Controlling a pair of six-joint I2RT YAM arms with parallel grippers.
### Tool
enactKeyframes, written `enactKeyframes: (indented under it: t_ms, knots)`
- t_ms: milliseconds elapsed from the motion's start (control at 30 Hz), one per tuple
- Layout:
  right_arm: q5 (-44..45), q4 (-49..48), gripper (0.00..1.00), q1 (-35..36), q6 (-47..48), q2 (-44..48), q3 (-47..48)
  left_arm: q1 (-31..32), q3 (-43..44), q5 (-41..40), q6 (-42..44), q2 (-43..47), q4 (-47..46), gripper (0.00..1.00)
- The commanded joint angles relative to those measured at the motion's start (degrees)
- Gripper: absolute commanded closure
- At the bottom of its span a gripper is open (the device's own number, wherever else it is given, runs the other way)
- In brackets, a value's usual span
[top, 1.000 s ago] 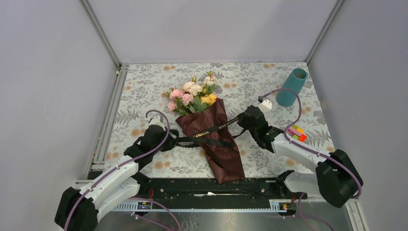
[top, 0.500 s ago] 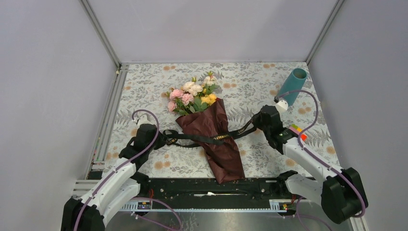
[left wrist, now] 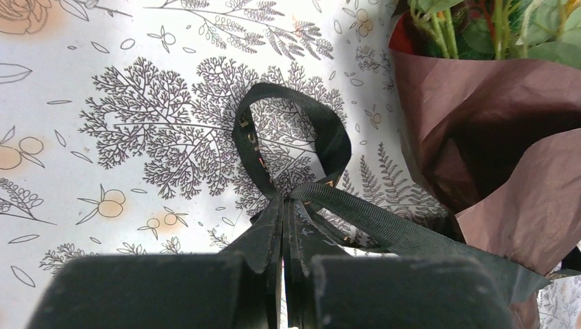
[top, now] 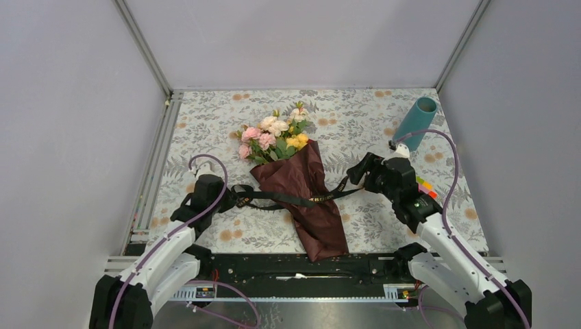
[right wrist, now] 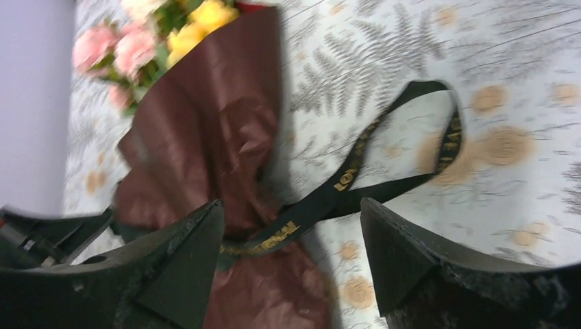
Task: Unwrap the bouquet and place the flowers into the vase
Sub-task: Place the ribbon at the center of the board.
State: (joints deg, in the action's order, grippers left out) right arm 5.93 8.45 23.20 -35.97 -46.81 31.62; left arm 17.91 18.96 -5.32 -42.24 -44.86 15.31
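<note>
We are untying the ribbon point(top: 301, 199): left gripper point(left wrist: 284, 274) pinches one end, right gripper point(right wrist: 291, 240) gapes over the other. The bouquet point(top: 305, 188) lies wrapped at the table point(top: 205, 116) centre, vase point(top: 415, 123) in its far right corner. Next we probably slide the ribbon off.

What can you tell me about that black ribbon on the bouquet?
A flat black ribbon, woven-looking, with gold lettering. It crosses the crinkled maroon paper of the bouquet. One end, looped, is pinched in the shut left gripper. The other end lies in a slack loop on the printed tablecloth before the open right gripper, which does not touch it.
</note>
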Motion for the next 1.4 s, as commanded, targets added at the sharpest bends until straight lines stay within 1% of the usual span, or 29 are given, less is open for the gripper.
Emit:
enactKeyframes:
  t_ms: [0, 33, 167, 233, 267, 333, 400, 567, 700, 767, 867, 900, 1000, 1033, 1100, 1167, 1200, 1233, 1333, 1367]
  knots:
    - [-16.3, -4.2, 0.21, 2.1, 0.9, -1.2, 0.4, -0.6, 1.6, 2.8, 1.0, -2.5, -4.0, 1.00]
    - [-16.6, -5.2, 0.21, 4.3, 0.9, -2.4, 0.7, -0.6, 1.5, 3.0, 0.7, -2.7, -4.4, 1.00]
    - [-11.2, -6.9, 0.21, 14.7, 2.2, -10.2, 4.4, -0.9, 0.9, 3.0, -0.2, -3.1, -5.2, 1.00]
    - [-9.8, -7.8, 0.21, 17.5, 2.1, -14.3, 5.8, -1.3, 0.8, 2.7, -0.5, -3.6, -5.6, 1.00]
    - [-9.5, -10.1, 0.21, 18.1, 2.1, -16.0, 6.2, -1.6, 0.9, 2.6, -0.5, -4.0, -5.6, 1.00]
    - [-9.0, -11.7, 0.20, 18.6, 2.4, -18.8, 6.9, -2.4, 1.4, 2.3, -0.7, -5.3, -5.9, 1.00]
    - [-8.5, -10.9, 0.20, 18.6, 4.2, -21.1, 8.3, -3.5, 1.9, 2.8, -1.0, -7.1, -6.9, 1.00]
    - [-6.8, -3.4, 0.17, 18.5, 10.8, -23.8, 10.9, -7.5, 3.8, 4.7, -0.7, -11.2, -8.5, 1.00]
    - [-6.2, -0.4, 0.15, 18.5, 13.3, -23.5, 10.1, -13.3, 4.3, 5.1, 0.3, -13.0, -8.7, 1.00]
    - [-6.2, 0.3, 0.15, 18.5, 13.8, -22.8, 9.4, -16.8, 4.0, 6.8, 0.1, -13.7, -9.7, 1.00]
    - [-8.5, 0.5, 0.14, 18.5, 14.2, -22.7, 8.7, -21.9, 5.1, 8.9, -0.2, -15.2, -11.1, 1.00]
    - [-9.5, 0.6, 0.14, 18.5, 14.2, -22.8, 8.8, -22.4, 5.7, 9.3, -0.2, -15.9, -10.7, 1.00]
    - [-11.5, 1.8, 0.15, 18.5, 15.0, -23.2, 10.0, -22.6, 7.6, 10.2, -0.7, -17.1, -10.8, 0.87]
    - [-11.4, 2.9, 0.15, 18.5, 15.5, -23.1, 10.7, -22.6, 7.7, 10.7, -1.1, -17.0, -11.1, 0.80]
    - [-9.0, 5.8, 0.16, 18.5, 16.0, -21.6, 11.9, -22.6, 7.6, 12.1, -1.6, -16.3, -11.2, 0.62]
    - [-6.4, 7.3, 0.15, 18.5, 15.9, -18.5, 12.2, -22.6, 8.0, 13.0, -1.7, -14.5, -9.8, 0.38]
    - [-6.3, 7.7, 0.14, 18.5, 16.1, -16.7, 12.0, -22.6, 8.8, 13.1, -1.6, -13.3, -8.3, 0.30]
    - [-5.2, 8.4, 0.13, 18.5, 16.3, -15.3, 12.1, -22.6, 9.7, 13.2, -1.3, -12.1, -6.5, 0.25]
    - [-4.6, 11.6, 0.12, 18.5, 16.7, -13.5, 13.8, -22.5, 13.5, 12.5, 0.5, -6.7, 0.2, 0.14]
    - [-4.3, 12.7, 0.12, 18.5, 16.6, -13.6, 14.5, -22.5, 14.6, 12.0, 1.3, -4.7, 2.2, 0.08]
